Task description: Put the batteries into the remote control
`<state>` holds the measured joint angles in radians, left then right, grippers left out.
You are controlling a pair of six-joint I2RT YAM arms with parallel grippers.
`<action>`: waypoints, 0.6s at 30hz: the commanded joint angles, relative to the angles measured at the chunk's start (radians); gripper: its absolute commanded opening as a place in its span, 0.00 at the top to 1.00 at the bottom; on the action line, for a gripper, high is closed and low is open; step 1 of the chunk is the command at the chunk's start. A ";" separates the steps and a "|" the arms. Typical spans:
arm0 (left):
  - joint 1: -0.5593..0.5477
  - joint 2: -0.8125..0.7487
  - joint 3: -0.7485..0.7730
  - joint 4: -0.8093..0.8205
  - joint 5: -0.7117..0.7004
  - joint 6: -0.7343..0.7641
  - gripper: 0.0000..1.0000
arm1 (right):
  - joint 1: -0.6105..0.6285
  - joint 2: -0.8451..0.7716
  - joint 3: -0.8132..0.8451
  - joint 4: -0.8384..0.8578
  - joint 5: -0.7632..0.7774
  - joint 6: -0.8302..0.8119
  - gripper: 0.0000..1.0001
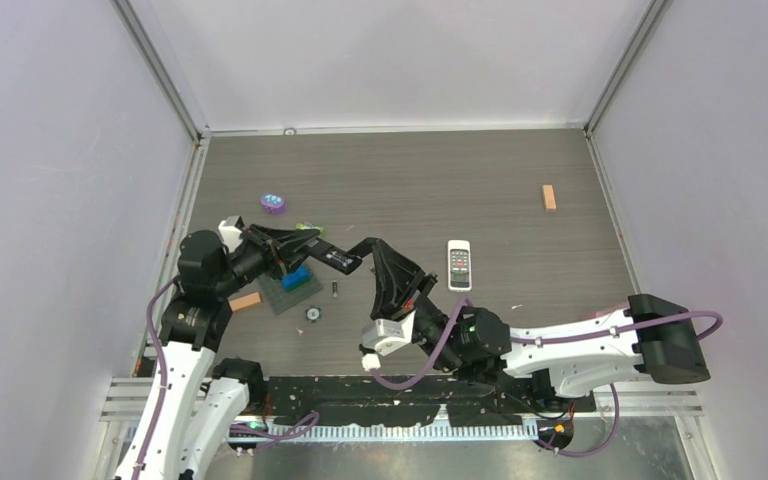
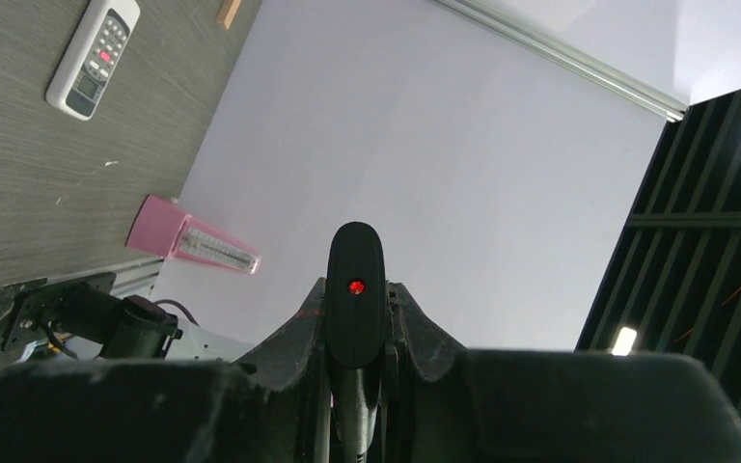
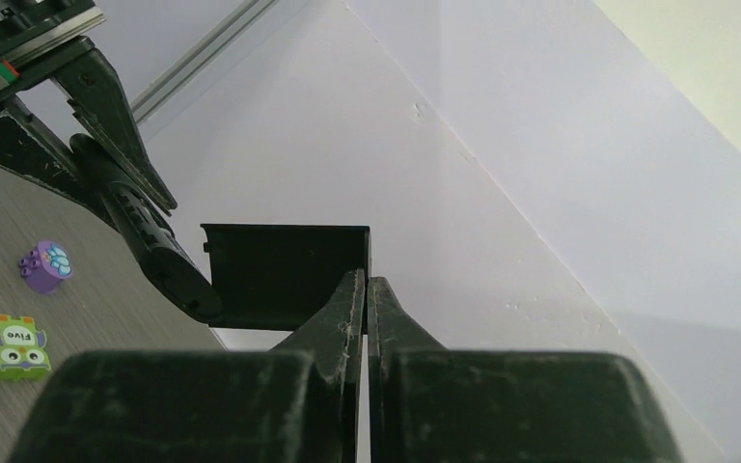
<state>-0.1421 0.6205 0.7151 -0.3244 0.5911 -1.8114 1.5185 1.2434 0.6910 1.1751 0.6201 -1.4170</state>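
Clear passage: the far-centre strip of the dark wood-grain table (image 1: 410,165) and its right half, apart from the white push-button remote (image 1: 459,265) and the small orange wooden block (image 1: 549,197). Blocked: mid-table, where my left gripper (image 1: 314,249), clamped on the slim black remote (image 1: 340,262), meets my right gripper (image 1: 372,247), pinching a flat black panel (image 3: 285,275). The grey studded baseplate (image 1: 280,297) and purple round toy (image 1: 273,204) crowd the left edge.

Both arms angled inward, left pincer (image 2: 355,323) and right pincer (image 3: 367,289) clamped shut, tips close together.
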 commanded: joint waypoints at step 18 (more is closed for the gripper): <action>-0.002 0.014 0.041 0.048 -0.013 -0.057 1.00 | 0.021 -0.065 -0.080 0.032 -0.173 -0.050 0.94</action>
<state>-0.1421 0.6331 0.7151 -0.3267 0.5854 -1.8557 1.5249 1.1839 0.5968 1.1610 0.4839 -1.4414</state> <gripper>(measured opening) 0.185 0.086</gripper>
